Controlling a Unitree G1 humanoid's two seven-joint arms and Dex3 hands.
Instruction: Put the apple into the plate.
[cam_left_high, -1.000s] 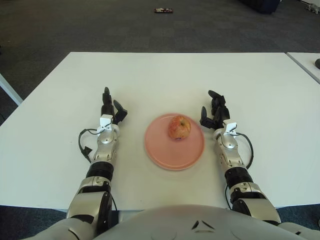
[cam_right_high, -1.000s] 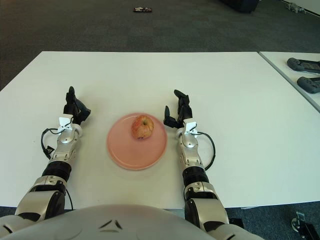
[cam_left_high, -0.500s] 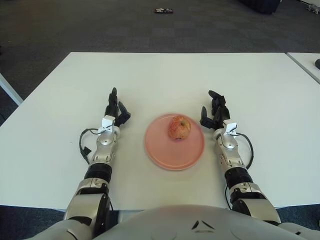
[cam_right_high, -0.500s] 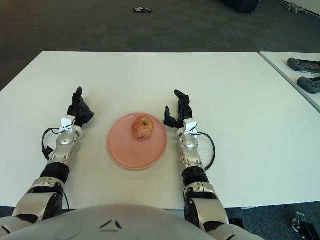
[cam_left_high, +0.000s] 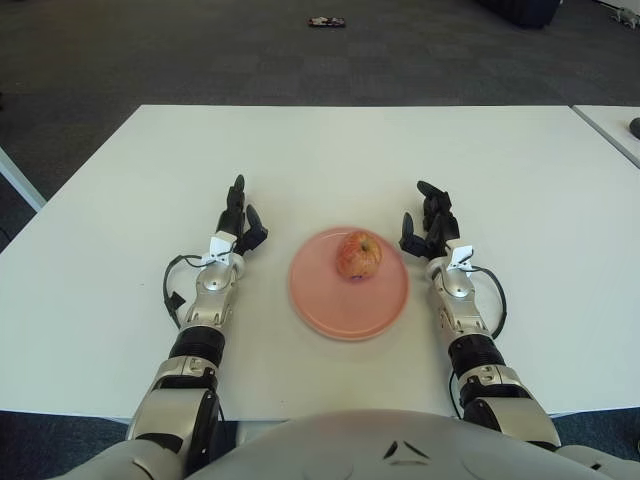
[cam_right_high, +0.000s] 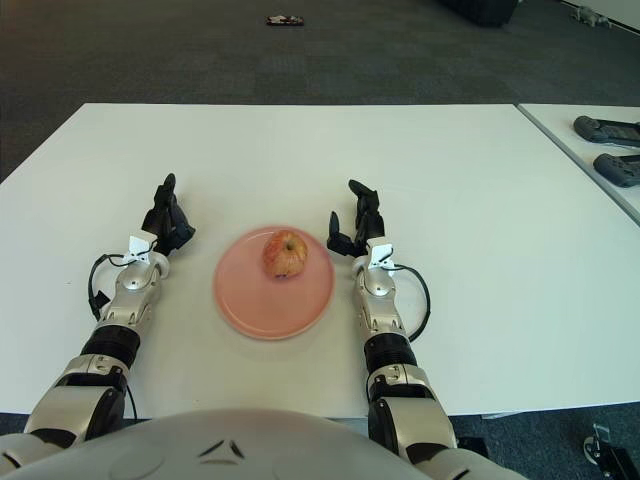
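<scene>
A red-yellow apple (cam_left_high: 358, 255) sits inside the pink plate (cam_left_high: 330, 305), toward its far side, on the white table (cam_left_high: 330, 150). My left hand (cam_left_high: 240, 216) is just left of the plate, a short gap away, fingers extended and holding nothing. At the plate's right edge is my right hand (cam_left_high: 428, 222), its fingers spread and relaxed, empty, not touching the apple.
A second white table (cam_right_high: 590, 130) stands at the right with two dark controllers (cam_right_high: 610, 130) on it. A small dark object (cam_left_high: 327, 20) lies on the grey carpet beyond the table. Bare tabletop stretches behind the plate and to both sides.
My left hand has slid to the right, closer to the plate. The right hand, plate and apple have not moved.
</scene>
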